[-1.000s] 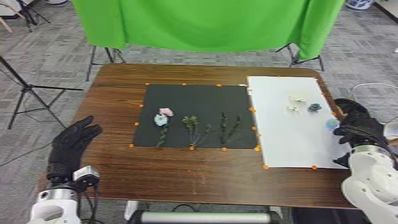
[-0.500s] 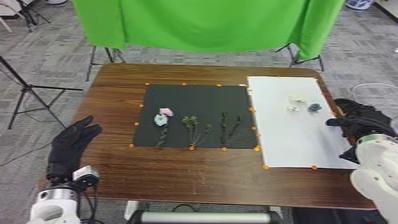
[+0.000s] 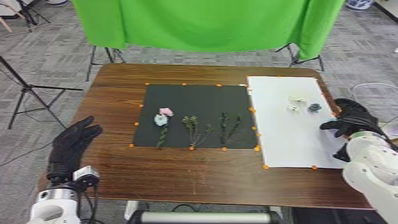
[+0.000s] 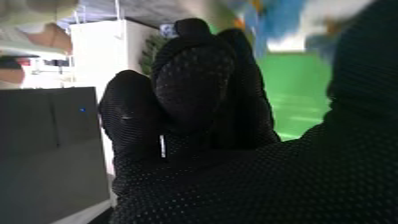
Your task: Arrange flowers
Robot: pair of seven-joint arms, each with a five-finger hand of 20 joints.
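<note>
**Right hand easing inward over the white sheet**

The right hand [image 3: 355,119] is shifting inward since the earlier frame, its fingers now reaching farther over the outer edge of the white sheet [image 3: 289,140]. In the wrist view its fingers are bent, curling in toward the palm; beyond them a blurred blue shape [image 4: 277,22] is showing, and whether the hand is bearing it, I cannot tell. The move is probably serving a bloom near that edge, with the arranging still unfinished. The left hand [image 3: 71,142] is waiting open over the bench [image 3: 169,172]. On the dark sheet [image 3: 182,95], green sprigs [image 3: 191,122] are lying apart beside a pale blue bloom [image 3: 161,120] and, just beyond it, a pink one. Farther off, a dusky blue bloom [image 3: 314,107] and cream blooms [image 3: 299,99] are resting on the white sheet.
</note>
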